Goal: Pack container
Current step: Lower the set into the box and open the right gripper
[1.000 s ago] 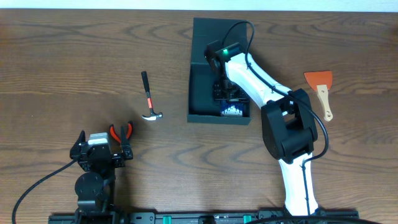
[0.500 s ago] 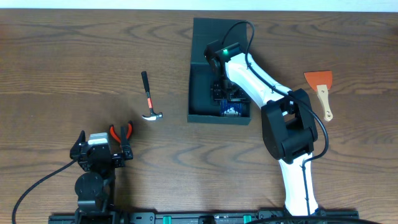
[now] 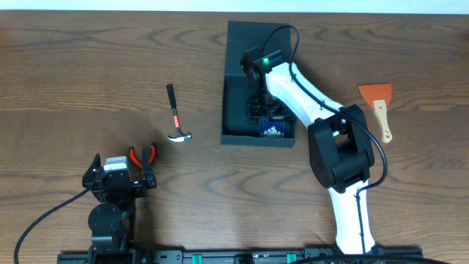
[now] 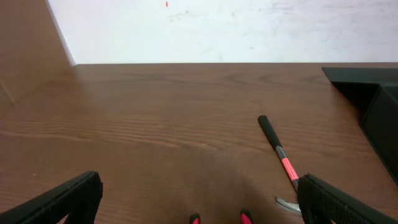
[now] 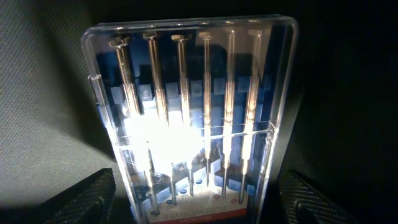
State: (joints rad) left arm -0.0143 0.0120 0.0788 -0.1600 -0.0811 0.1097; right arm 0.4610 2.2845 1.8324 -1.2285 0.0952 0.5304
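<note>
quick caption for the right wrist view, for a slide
Clear screwdriver case lying inside the container, right gripper straddling its near end

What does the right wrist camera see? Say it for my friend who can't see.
A clear plastic case holding a row of thin metal screwdrivers lies flat on the dark floor of the container, with bright glare across its middle. The black fingertips of the open right gripper show at the bottom corners, wide apart, not touching the case.

Small hammer [image 3: 174, 114] left of centre on the wooden table [image 3: 73, 73], red-handled pliers [image 3: 135, 155] lower left, orange-bladed scraper [image 3: 379, 110] far right, clear case of screwdrivers [image 5: 193, 118] brightly lit.
</note>
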